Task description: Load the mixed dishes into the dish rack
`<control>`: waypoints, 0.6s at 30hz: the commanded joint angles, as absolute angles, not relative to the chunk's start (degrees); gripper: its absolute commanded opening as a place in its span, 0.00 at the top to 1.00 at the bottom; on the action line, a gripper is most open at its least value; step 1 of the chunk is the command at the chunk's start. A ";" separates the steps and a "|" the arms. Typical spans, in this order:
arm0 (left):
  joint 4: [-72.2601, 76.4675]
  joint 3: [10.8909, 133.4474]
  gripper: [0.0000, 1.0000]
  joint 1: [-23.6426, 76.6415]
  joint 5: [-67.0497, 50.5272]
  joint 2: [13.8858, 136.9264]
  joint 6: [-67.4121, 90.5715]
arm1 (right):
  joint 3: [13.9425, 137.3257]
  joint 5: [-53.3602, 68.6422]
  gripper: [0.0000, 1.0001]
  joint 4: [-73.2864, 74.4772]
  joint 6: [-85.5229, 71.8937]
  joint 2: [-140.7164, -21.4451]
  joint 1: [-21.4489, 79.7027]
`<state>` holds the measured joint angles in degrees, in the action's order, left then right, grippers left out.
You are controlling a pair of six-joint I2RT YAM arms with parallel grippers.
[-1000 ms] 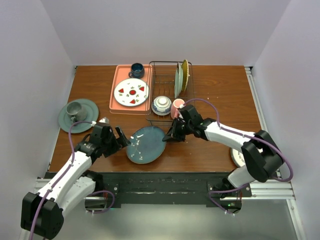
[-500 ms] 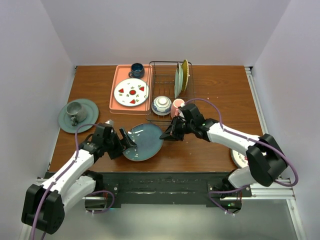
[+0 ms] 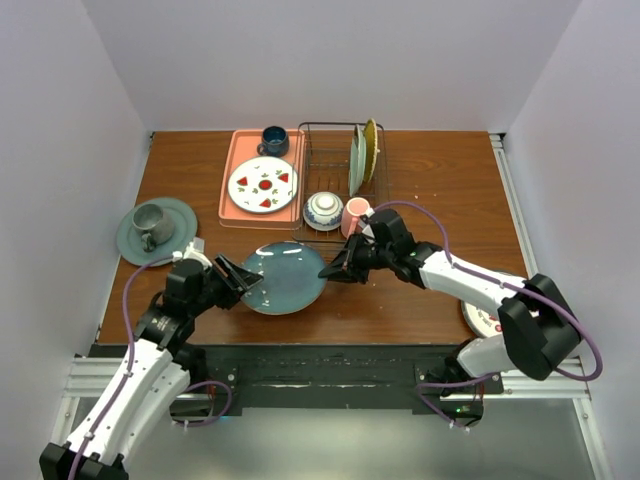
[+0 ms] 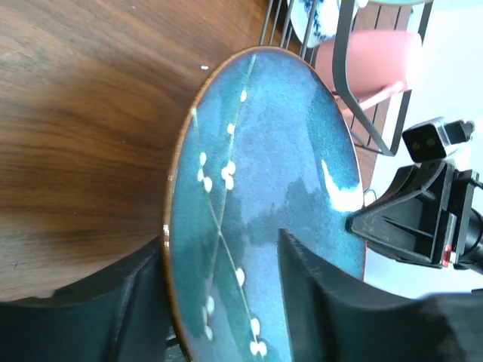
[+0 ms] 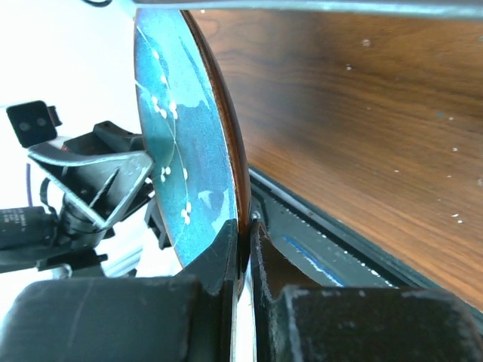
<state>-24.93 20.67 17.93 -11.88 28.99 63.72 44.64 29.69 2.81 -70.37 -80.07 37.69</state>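
A teal plate with white blossoms [image 3: 283, 277] hangs tilted above the table, in front of the dish rack [image 3: 335, 125]. My right gripper [image 3: 325, 272] is shut on its right rim; in the right wrist view [image 5: 243, 234] both fingers pinch the rim of the plate [image 5: 177, 128]. My left gripper [image 3: 243, 280] straddles the left rim with its jaws apart; in the left wrist view [image 4: 219, 241] one finger sits behind the plate [image 4: 256, 188] and one over its face. The rack holds a teal-grey plate [image 3: 355, 160] and a yellow plate [image 3: 371, 148] upright, with the patterned bowl [image 3: 323, 210] and pink mug [image 3: 355, 213] at its near end.
A pink tray [image 3: 240, 205] left of the rack carries a white plate with red marks [image 3: 263, 185] and a dark blue mug [image 3: 273, 140]. A grey-green mug [image 3: 150, 222] stands on a saucer [image 3: 178, 215] at far left. Another white plate [image 3: 478, 316] lies by the right arm's base.
The teal plate has come up off the table and moved back toward the rack, tilting. The right gripper stays on its rim. The left arm has risen.
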 commanded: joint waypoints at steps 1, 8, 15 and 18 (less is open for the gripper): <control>-20.39 21.97 0.53 18.02 -14.76 28.56 65.66 | 47.02 37.43 1.00 -9.84 -73.65 -76.38 37.62; -22.32 28.56 0.81 18.02 -15.38 31.99 61.70 | 50.01 40.77 1.00 -10.11 -72.16 -77.43 37.79; -35.57 41.11 1.00 18.02 -14.50 37.35 60.47 | 51.94 44.29 1.00 -9.58 -71.28 -80.24 38.58; -40.49 45.33 1.00 18.02 -13.72 39.19 61.08 | 52.73 45.52 1.00 -9.76 -71.10 -81.47 39.02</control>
